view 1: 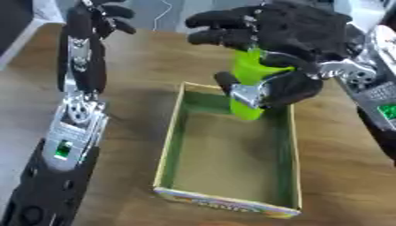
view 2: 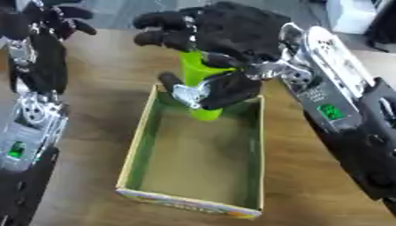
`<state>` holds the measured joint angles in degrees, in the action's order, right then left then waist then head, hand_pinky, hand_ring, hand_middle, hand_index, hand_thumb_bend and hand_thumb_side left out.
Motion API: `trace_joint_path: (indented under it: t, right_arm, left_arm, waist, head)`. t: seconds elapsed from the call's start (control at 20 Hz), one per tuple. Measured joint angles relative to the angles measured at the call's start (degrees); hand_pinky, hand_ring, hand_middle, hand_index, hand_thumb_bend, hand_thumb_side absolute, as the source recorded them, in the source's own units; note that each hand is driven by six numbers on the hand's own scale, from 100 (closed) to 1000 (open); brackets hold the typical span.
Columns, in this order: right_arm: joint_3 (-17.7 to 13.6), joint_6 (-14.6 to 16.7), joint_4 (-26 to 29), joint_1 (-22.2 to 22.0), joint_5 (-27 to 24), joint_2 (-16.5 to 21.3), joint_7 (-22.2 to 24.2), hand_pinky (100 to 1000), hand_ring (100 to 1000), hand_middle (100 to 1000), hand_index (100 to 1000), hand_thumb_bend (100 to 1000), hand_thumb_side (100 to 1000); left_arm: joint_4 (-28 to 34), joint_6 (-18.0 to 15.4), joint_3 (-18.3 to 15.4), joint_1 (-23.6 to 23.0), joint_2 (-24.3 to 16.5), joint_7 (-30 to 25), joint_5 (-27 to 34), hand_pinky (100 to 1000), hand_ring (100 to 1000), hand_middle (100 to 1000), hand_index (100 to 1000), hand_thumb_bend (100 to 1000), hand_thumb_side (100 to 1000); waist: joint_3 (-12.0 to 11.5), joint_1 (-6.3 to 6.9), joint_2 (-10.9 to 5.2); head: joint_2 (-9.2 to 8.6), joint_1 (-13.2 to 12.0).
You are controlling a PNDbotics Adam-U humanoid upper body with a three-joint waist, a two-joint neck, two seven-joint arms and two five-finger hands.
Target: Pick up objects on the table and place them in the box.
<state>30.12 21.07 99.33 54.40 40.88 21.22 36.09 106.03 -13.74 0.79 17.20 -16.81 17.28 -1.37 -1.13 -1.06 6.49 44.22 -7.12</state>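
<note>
Wide wooden table fills the view, and on it sits the open cardboard box, green-lined inside, printed strip along its near wall, nothing lying on its floor that I can see. Over its far end comes the right hand, black-gloved, fingers stretched nearly straight, thumb on the near side of a lime-green cup, upright, its base dipping just inside the box's far wall. Whether the base touches the box floor, I can't tell. That cup looks like thin plastic: light, smooth, a bit slippery, likely to flex if squeezed, so a wrap around the mid-body seems the sensible hold, not the rim. Over on the left, the left hand is raised above the table's far side, fingers curled, nothing in it, well apart from the box.
</note>
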Motion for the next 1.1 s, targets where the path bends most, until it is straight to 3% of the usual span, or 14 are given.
trace_joint_path:
  t: [0.1, 0.25, 0.5, 0.55, 0.6, 0.65, 0.7, 0.85, 1.1]
  right_arm:
    - [0.0, 0.5, 0.0, 0.0, -0.8, 0.0, 2.9, 100, 1000, 1000, 1000, 129, 1000]
    - [-0.2, 0.3, 0.0, -0.3, -2.5, 0.0, 5.8, 100, 1000, 1000, 1000, 100, 1000]
    - [-1.2, -0.6, 0.3, -0.4, -5.2, 0.0, 6.1, 100, 1000, 1000, 1000, 100, 1000]
    - [-1.5, -0.3, 0.6, -0.4, -5.3, 0.0, 5.6, 100, 1000, 1000, 1000, 348, 1000]
    - [-2.1, 0.2, 1.1, -0.4, -5.4, 0.0, 4.3, 100, 1000, 1000, 1000, 310, 1000]
    - [-2.9, 0.7, 1.7, -0.5, -5.6, 0.0, 2.1, 1000, 1000, 1000, 1000, 330, 1000]
    - [-3.6, 1.1, 2.1, -0.5, -5.7, 0.0, -0.9, 995, 1000, 1000, 1000, 328, 1000]
    - [-4.0, 2.1, 2.0, -1.1, -5.4, 0.1, -8.5, 1000, 1000, 1000, 1000, 100, 1000]
    - [-3.9, 2.8, 1.6, -1.5, -3.8, 0.1, -18.0, 1000, 1000, 1000, 1000, 100, 1000]
  left_arm:
    - [0.0, 0.0, 0.0, 0.0, 0.0, 0.0, 0.0, 469, 609, 639, 709, 591, 978]
    - [-0.1, 0.0, 0.0, 0.0, 0.0, 0.0, 0.1, 471, 610, 639, 710, 592, 978]
    - [-0.3, -0.1, 0.0, 0.0, 0.0, 0.0, 0.3, 472, 610, 640, 711, 594, 979]
    - [-0.3, -0.1, 0.0, 0.0, 0.0, 0.0, 0.3, 472, 610, 641, 710, 596, 980]
    - [-0.4, -0.1, 0.0, 0.0, 0.0, 0.0, 0.4, 472, 610, 640, 710, 595, 980]
    - [-0.4, -0.1, 0.0, 0.0, 0.0, 0.0, 0.4, 473, 610, 641, 711, 599, 981]
    - [-0.4, -0.1, 0.0, 0.0, 0.0, 0.0, 0.5, 473, 610, 641, 711, 599, 980]
    - [-0.4, -0.1, 0.0, 0.0, 0.0, -0.1, 0.5, 474, 610, 641, 712, 609, 988]
    - [-0.7, -0.3, 0.0, 0.0, 0.0, -0.3, 0.9, 476, 611, 642, 713, 618, 992]
  waist:
    - [0.0, 0.01, 0.00]
    - [0.0, 0.06, 0.00]
    - [0.0, 0.18, -0.01]
    - [0.0, 0.18, -0.01]
    - [0.0, 0.19, -0.01]
    - [0.0, 0.19, -0.02]
    - [0.1, 0.21, -0.02]
    - [0.1, 0.22, -0.03]
    - [0.1, 0.54, -0.03]
  head:
    - [0.00, 0.0]
    - [0.00, 0.0]
    - [0.00, 0.0]
    - [0.00, 0.0]
    - [0.00, 0.0]
    - [0.01, 0.0]
    - [0.01, 0.0]
    - [0.01, 0.0]
    - [0.01, 0.0]
